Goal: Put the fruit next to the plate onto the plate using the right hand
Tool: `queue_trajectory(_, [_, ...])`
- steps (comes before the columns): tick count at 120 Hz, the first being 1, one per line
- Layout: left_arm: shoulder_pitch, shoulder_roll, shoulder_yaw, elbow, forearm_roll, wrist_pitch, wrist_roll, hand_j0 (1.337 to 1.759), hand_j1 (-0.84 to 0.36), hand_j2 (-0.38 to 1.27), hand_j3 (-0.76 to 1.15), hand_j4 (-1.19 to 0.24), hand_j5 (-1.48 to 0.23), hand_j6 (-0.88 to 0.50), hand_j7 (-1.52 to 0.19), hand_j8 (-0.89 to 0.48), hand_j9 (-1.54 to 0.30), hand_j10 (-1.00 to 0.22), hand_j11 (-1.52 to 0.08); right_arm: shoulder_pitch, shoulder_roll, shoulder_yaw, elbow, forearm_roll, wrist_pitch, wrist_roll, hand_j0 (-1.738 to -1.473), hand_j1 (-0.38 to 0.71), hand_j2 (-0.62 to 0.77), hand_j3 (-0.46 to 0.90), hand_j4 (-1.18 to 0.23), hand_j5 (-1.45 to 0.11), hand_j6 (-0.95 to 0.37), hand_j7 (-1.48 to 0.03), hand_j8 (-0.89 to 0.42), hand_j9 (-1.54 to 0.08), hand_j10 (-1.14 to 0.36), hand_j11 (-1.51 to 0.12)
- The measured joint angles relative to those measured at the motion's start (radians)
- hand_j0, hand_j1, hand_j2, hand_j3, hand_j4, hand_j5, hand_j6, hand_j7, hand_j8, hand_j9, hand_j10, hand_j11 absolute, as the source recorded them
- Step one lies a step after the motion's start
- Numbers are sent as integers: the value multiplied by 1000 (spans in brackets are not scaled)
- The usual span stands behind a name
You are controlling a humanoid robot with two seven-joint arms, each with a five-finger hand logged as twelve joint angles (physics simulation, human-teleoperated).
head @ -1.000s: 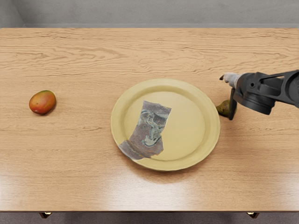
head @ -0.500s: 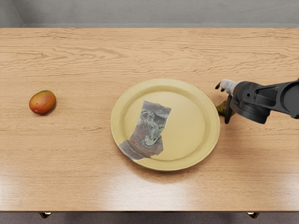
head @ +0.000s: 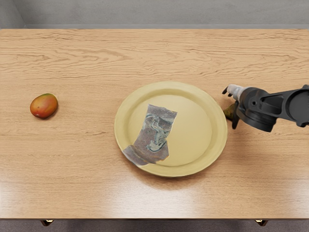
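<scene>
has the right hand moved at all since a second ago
Yes. The right hand has shifted left, closer to the right rim of the plate, and it is right against the small fruit lying beside that rim.

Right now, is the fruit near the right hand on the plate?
Off: the fruit sits outside the plate's right rim, on the table.

No readable text or labels anywhere

Single head view, high above the table (head: 72,58), slanting down, far edge seemingly at top
</scene>
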Motion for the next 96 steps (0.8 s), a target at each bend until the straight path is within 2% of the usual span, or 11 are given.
queue_trajectory(64, [0, 0, 0, 0, 0, 0, 0, 1658, 346, 0, 0, -2, -3, -2, -3, -2, -3, -2, -3, 0, 5, -5, -2, 0, -7, 0, -1658, -120, -37, 0, -194, -250, -195, -249, -194, -250, -193, -250])
queue_trajectory(96, [0, 0, 0, 0, 0, 0, 0, 1658, 346, 0, 0, -2, -3, -2, -3, -2, -3, -2, -3, 0, 11, -10, -2, 0, -7, 0, -1658, -27, -52, 0, -271, -350, -272, -350, -271, -350, -270, -350])
